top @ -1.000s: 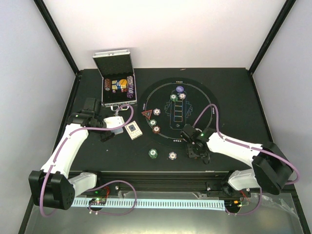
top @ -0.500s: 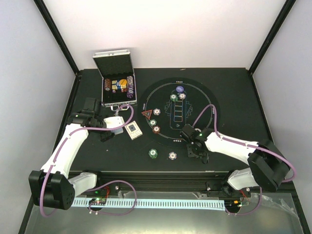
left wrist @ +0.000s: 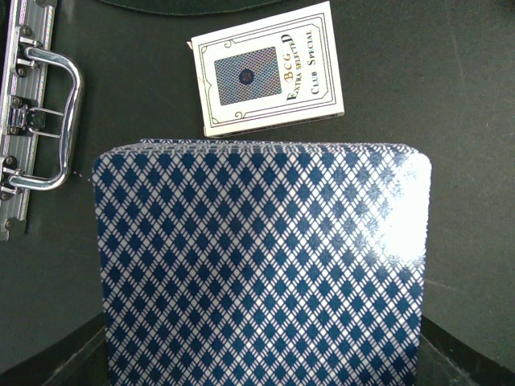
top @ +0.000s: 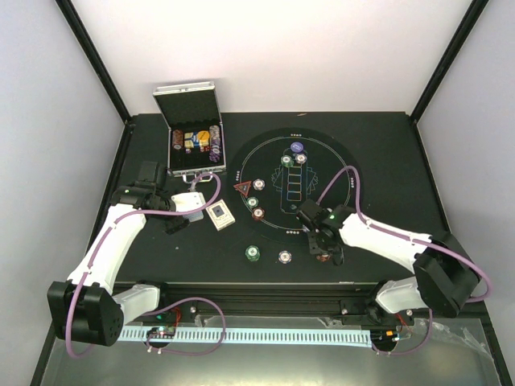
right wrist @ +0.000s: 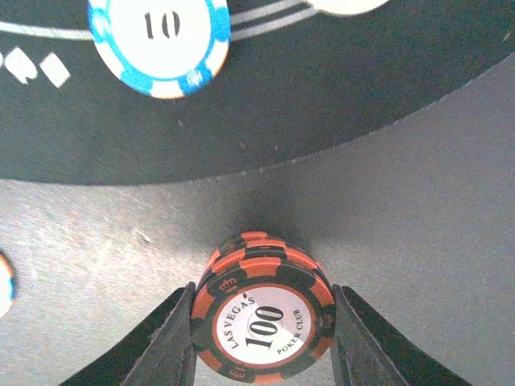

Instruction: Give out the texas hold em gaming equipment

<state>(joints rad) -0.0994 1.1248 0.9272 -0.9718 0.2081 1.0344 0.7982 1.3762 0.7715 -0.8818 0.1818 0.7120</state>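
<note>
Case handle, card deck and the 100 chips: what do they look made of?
Case handle: polished metal, judging by mirror-bright glints. Card deck: probably coated card stock; glare on its blue diamond back. 100 chips: plastic or clay composite, unclear which; matte orange-and-black rim, smooth printed centre.
</note>
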